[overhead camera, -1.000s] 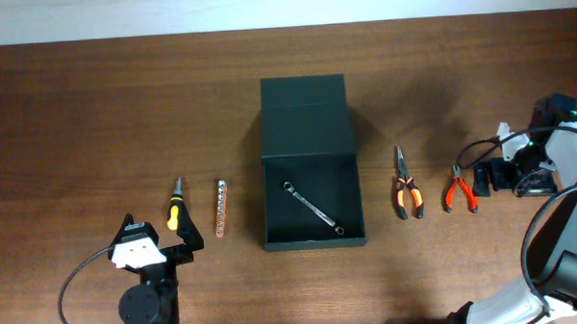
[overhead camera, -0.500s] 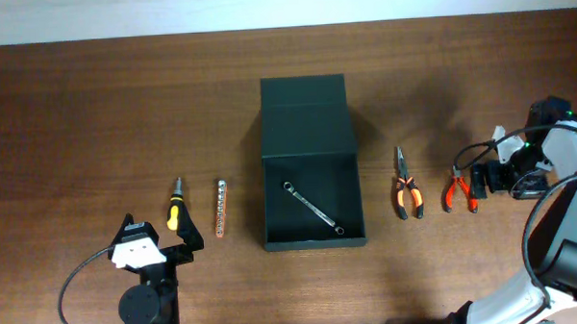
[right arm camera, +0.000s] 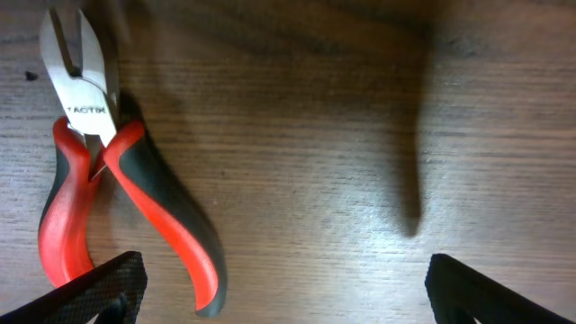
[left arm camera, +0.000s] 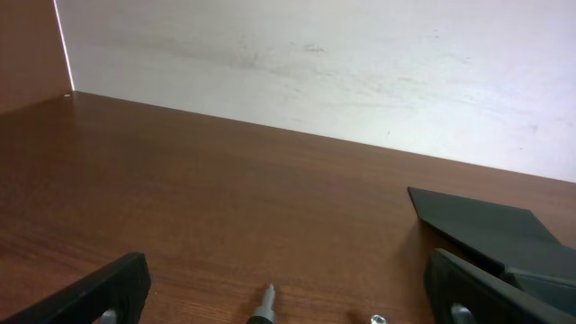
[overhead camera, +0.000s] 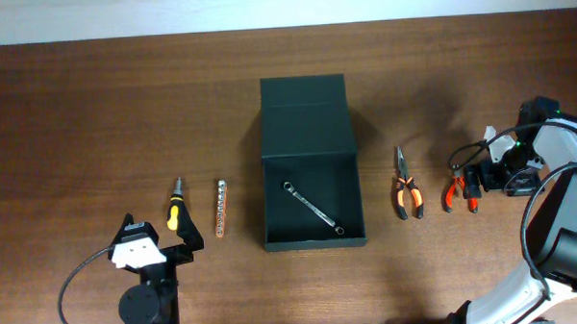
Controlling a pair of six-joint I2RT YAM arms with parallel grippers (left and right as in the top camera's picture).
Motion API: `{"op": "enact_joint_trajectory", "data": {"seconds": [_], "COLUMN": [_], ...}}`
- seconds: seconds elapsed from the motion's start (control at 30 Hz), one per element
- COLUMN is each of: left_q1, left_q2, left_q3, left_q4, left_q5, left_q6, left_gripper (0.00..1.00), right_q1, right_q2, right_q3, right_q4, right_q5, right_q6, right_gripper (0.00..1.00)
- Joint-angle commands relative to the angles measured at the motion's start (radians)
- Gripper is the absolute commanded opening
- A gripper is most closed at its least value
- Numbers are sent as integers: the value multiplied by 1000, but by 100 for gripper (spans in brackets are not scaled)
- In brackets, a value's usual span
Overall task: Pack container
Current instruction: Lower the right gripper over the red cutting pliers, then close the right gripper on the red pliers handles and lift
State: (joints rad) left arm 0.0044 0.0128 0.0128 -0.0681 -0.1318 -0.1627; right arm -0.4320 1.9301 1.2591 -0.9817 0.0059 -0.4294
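You get soft, even light on the bench (overhead camera: 94, 111) from overhead, while your right wrist view shows a diffuse dark shadow across sharp wood grain.

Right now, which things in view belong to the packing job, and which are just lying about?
Job: dark matte rectangular box, lid open; silver wrench inside it; probably for packing: yellow-black screwdriver, orange bit strip, orange-handled long-nose pliers, red-handled cutters.
Not the job: brown wooden table; white wall.
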Motion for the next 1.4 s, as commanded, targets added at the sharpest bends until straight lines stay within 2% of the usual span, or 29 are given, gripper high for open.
{"op": "enact_joint_trajectory", "data": {"seconds": [0.0,1.37], "left_q1": [5,5], "left_q2": [-8,-8], "left_q3": [-4,-4], "left_q4": [-1,-1], "left_q5": [4,4], "left_q6": [-5,-5], "left_gripper": [99,99], "right_q1": [7,39], "right_q2": [8,10], "right_q3": [-4,-5], "right_q4": [7,45], "right_q5": [4,32], "right_q6": [-46,-72], "right_gripper": [99,99]}}
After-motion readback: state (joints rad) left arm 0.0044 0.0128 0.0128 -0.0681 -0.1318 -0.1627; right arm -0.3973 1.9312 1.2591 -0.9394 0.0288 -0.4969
